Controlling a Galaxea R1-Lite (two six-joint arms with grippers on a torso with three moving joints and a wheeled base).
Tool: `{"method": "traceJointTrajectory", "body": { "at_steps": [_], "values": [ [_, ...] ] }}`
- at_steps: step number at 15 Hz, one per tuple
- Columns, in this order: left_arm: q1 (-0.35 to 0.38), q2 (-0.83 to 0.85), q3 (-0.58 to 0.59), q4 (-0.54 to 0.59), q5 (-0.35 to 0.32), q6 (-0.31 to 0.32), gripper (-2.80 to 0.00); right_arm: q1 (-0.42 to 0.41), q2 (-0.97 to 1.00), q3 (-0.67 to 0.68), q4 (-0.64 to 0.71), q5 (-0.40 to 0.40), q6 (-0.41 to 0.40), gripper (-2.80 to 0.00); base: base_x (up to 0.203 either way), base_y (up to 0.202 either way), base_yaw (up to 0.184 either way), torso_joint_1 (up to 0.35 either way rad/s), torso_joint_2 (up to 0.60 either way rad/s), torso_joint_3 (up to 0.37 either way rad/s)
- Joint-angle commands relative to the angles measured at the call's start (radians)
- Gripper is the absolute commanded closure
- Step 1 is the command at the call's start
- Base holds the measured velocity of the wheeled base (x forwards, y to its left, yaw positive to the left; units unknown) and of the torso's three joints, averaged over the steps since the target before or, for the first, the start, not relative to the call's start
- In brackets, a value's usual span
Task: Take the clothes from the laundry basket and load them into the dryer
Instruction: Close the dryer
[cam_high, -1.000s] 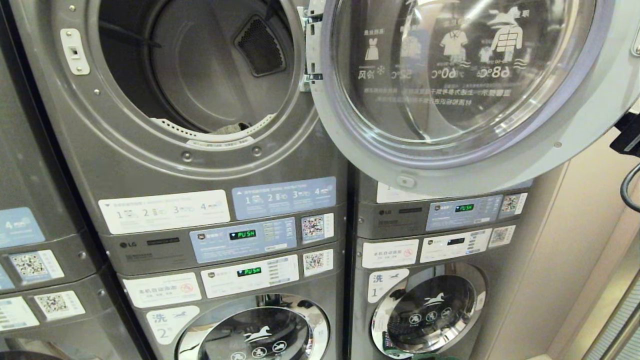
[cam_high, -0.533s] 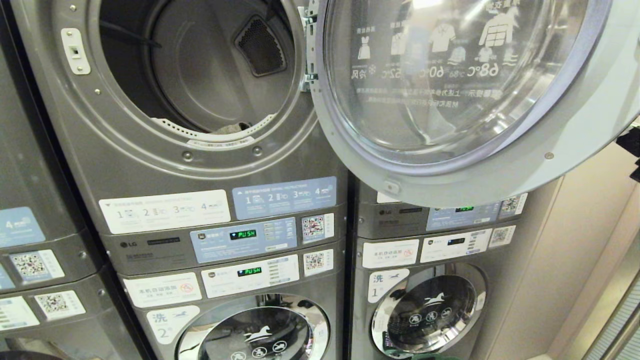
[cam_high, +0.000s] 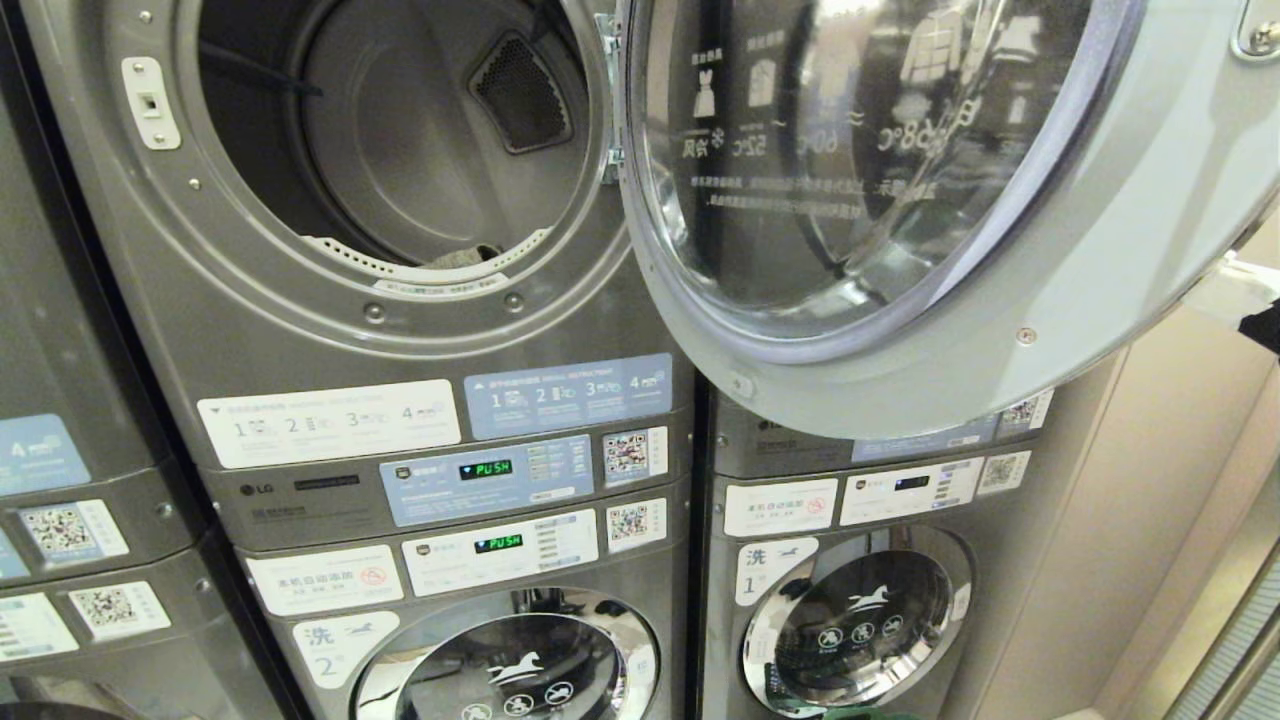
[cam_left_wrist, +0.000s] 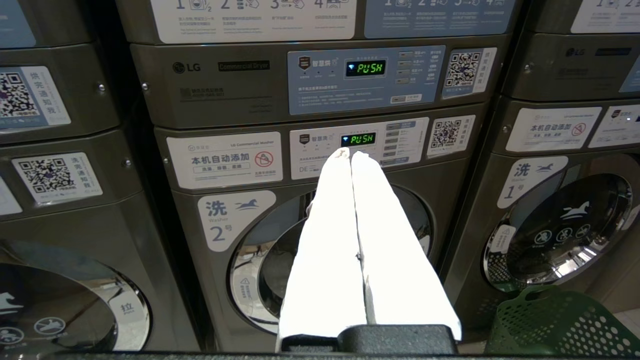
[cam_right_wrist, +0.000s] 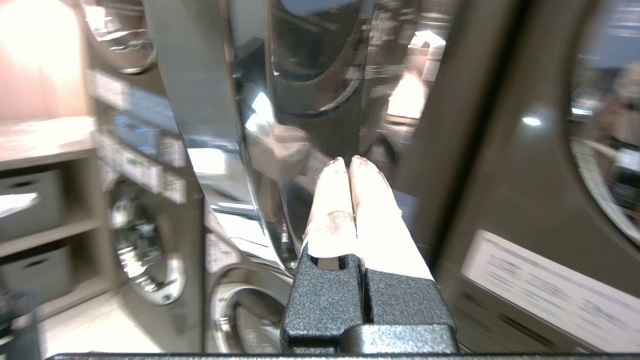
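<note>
Right hand (cam_right_wrist: 346, 161) pressed narrow, white fingers tip to tip and holding nothing, raised just beside the outer face of the dryer door (cam_right_wrist: 215, 125); seen in the head view only as a dark sliver at the far right edge (cam_high: 1262, 325), past the door rim. Left hand (cam_left_wrist: 347, 154) likewise pinched together and empty, hanging low in front of the washer marked 2 (cam_left_wrist: 330, 250), pointing toward its lit control panel.

Dryer door (cam_high: 900, 200) standing ajar, hinged on the right of the opening, its round glass tilted toward the camera. Dryer (cam_high: 400, 150) at upper left with the drum wide open; a small pale bit of clothing (cam_high: 462, 257) lying at the bottom front of the drum, just behind the perforated lip. Green laundry basket (cam_left_wrist: 560, 322) down on the floor to the right, in front of the washer marked 1 (cam_left_wrist: 560, 230); contents impossible to tell.
</note>
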Motion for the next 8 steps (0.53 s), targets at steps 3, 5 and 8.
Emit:
{"method": "traceJointTrajectory", "body": {
  "at_steps": [3, 5, 8],
  "values": [
    [0.0, -0.001, 0.001, -0.001, 0.0, 0.0, 0.0, 0.235, 0.107, -0.047, -0.003, -0.119, -0.081, 0.0, 0.0, 0.0, 0.0, 0.0, 0.0, 0.0],
    [0.0, -0.001, 0.001, 0.001, 0.0, 0.0, 0.0, 0.378, 0.196, -0.13, -0.003, -0.24, -0.096, 0.0, 0.0, 0.0, 0.0, 0.0, 0.0, 0.0],
    [0.0, -0.001, 0.001, 0.001, 0.0, 0.0, 0.0, 0.56, 0.352, -0.27, -0.003, -0.386, -0.111, 0.0, 0.0, 0.0, 0.0, 0.0, 0.0, 0.0]
  ]
}}
